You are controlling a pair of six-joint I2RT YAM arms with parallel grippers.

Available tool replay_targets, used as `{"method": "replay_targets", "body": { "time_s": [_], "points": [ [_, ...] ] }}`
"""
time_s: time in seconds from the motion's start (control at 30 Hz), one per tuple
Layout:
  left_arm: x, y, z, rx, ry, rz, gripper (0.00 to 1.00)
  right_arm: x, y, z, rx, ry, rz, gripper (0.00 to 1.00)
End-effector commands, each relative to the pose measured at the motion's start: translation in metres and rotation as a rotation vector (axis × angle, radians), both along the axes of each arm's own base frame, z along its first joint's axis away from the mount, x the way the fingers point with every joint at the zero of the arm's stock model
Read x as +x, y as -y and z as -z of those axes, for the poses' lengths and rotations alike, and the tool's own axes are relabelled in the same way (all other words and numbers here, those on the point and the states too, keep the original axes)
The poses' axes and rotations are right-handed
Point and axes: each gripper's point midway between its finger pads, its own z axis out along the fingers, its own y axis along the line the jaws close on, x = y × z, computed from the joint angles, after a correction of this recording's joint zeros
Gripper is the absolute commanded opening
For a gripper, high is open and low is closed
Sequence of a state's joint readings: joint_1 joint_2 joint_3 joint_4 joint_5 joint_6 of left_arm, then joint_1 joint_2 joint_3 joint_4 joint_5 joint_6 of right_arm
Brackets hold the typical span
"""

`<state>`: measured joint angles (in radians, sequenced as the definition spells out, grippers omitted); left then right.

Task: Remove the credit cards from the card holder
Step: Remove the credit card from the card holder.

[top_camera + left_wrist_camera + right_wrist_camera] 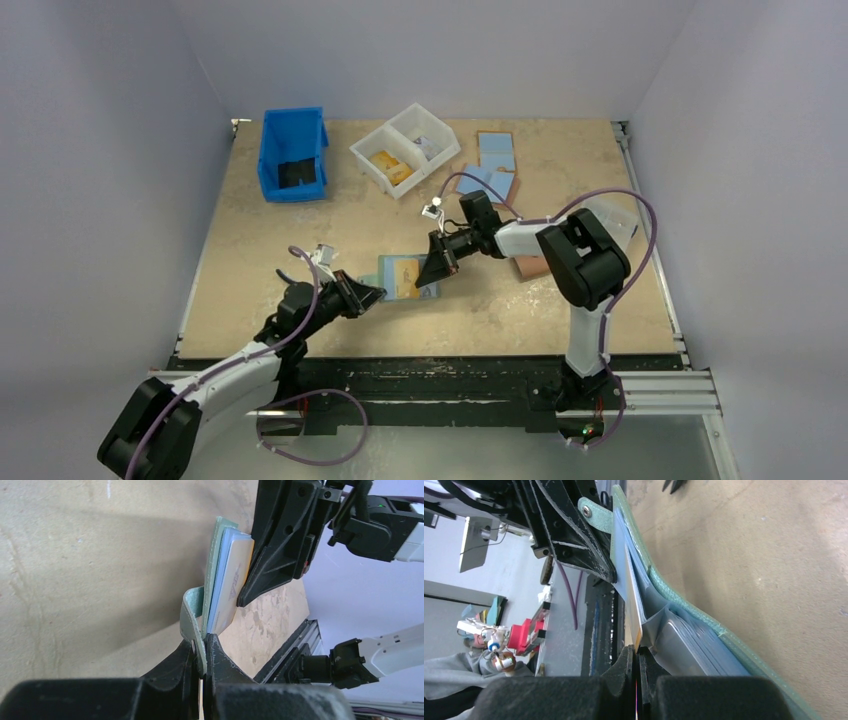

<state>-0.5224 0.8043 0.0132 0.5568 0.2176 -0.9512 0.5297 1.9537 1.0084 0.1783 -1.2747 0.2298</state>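
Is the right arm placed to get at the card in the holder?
Likely yes: the right gripper is shut on the card, the holder is open, and the left gripper clamps its edge, clear of the way out.

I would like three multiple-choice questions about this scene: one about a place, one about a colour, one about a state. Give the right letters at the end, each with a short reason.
1. Where is the card holder?
A. In the white tray.
B. Above the table, between the left gripper and the right gripper.
C. Under the right arm's base.

2. What colour is the bin at the far left?
A. Blue.
B. Red.
C. Yellow.

3. How is the left gripper?
A. Open, above the table.
B. Shut on a cable.
C. Shut on the card holder's edge.

Answers:
1 B, the top view shows it held between both grippers.
2 A, its walls are blue.
3 C, the left wrist view shows the jaws closed on the holder's edge.
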Motion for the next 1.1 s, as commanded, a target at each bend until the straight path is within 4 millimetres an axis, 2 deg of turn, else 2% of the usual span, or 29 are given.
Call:
{"method": "replay_targets", "body": {
  "time_s": [0.0,0.4,0.83,1.0,1.07],
  "points": [
    [-0.007,-0.017,0.038,0.042,-0.085,-0.058,0.0,0.008,0.002,0.017,-0.056,0.012,0.019,0.0],
    [-0.011,-0.028,0.064,0.091,-0.176,-0.077,0.0,0.011,0.007,0.044,-0.119,-0.037,0.046,0.0],
    [-0.012,-0.032,0.073,0.099,-0.213,-0.067,0.0,0.012,0.008,0.046,-0.119,-0.059,0.051,0.12],
    [-0.013,-0.033,0.074,0.098,-0.222,-0.065,0.0,0.013,0.008,0.046,-0.12,-0.059,0.053,0.11],
    [-0.013,-0.033,0.075,0.098,-0.224,-0.066,0.0,0.013,0.009,0.047,-0.124,-0.06,0.057,0.07]
  ]
}}
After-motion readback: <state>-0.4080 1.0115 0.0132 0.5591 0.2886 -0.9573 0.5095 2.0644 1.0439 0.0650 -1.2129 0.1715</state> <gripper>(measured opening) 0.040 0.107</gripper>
